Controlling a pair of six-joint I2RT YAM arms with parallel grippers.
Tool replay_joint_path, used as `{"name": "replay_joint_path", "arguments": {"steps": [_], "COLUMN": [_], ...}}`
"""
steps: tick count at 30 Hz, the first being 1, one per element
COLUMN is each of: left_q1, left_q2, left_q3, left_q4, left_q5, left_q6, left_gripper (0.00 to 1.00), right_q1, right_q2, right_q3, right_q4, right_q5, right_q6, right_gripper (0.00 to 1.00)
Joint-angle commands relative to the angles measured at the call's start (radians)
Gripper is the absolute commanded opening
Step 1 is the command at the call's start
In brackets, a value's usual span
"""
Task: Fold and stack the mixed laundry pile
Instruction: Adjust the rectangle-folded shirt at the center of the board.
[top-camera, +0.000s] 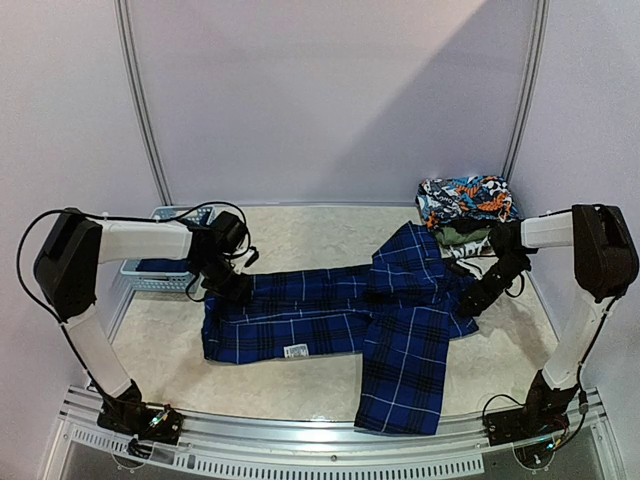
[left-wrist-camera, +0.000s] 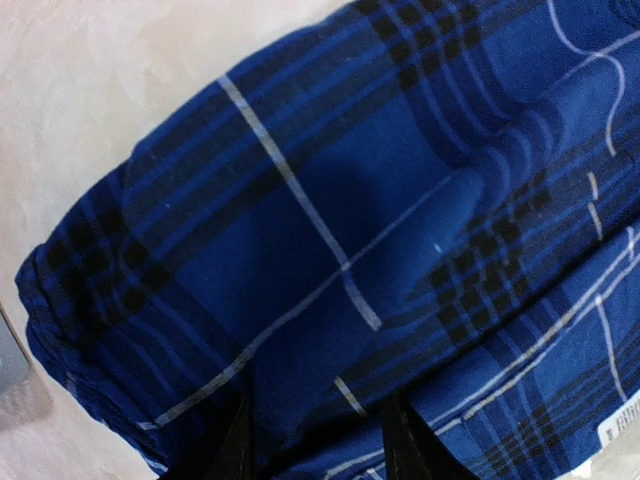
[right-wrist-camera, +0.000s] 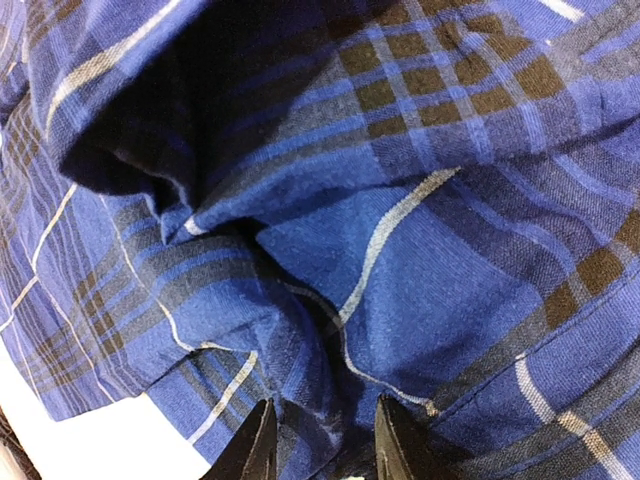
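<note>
A blue-and-black plaid long-sleeved shirt (top-camera: 380, 320) lies spread across the table, one sleeve hanging toward the front edge. My left gripper (top-camera: 232, 288) is at the shirt's far left end; in the left wrist view the left gripper (left-wrist-camera: 318, 445) is part open over the plaid shirt (left-wrist-camera: 330, 230). My right gripper (top-camera: 478, 300) is at the shirt's right edge, and the right wrist view shows puckered cloth of the plaid shirt (right-wrist-camera: 400, 230) at the right gripper's part-open fingers. The rest of the mixed laundry pile (top-camera: 465, 200) sits at the back right.
A light-blue slotted basket (top-camera: 160, 272) stands at the left, just behind my left arm. A dark green garment (top-camera: 462, 237) lies under the colourful patterned one. A white label (top-camera: 296, 351) shows on the shirt's near hem. A metal rail (top-camera: 330, 440) runs along the table's front edge.
</note>
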Motion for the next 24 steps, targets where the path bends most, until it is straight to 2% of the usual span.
{"name": "replay_joint_path", "arguments": {"steps": [1,4,16,18,21,24], "left_q1": [-0.05,-0.071,-0.104,-0.104,-0.103,-0.094], "left_q2": [-0.057,-0.047,0.012,-0.024,-0.115,-0.23], "left_q3": [-0.011,-0.019,0.03,0.03,0.014,-0.06], "left_q4": [-0.084,-0.106,-0.169,-0.186,-0.194,-0.126], "left_q5": [-0.021,-0.081,-0.309,-0.313,-0.308,-0.247], "left_q6": [0.08,0.093,0.114,0.085,-0.003,-0.129], "left_gripper": [0.32,0.25,0.24,0.28,0.47,0.52], "right_q1": [0.003,0.003,0.002,0.002,0.002,0.003], "right_q2": [0.041,0.048,0.026,-0.001,-0.053,-0.091], "right_q3": [-0.014,-0.009,-0.001,0.002,0.019,0.034], "right_q4": [-0.013,-0.012,-0.039,-0.041,-0.059,-0.067], "right_q5": [0.008,0.005,0.0,0.005,0.003,-0.014], "right_q6": [-0.006,-0.004,-0.011,-0.014,-0.01,0.003], "right_gripper": [0.33,0.34,0.32,0.32,0.33,0.36]}}
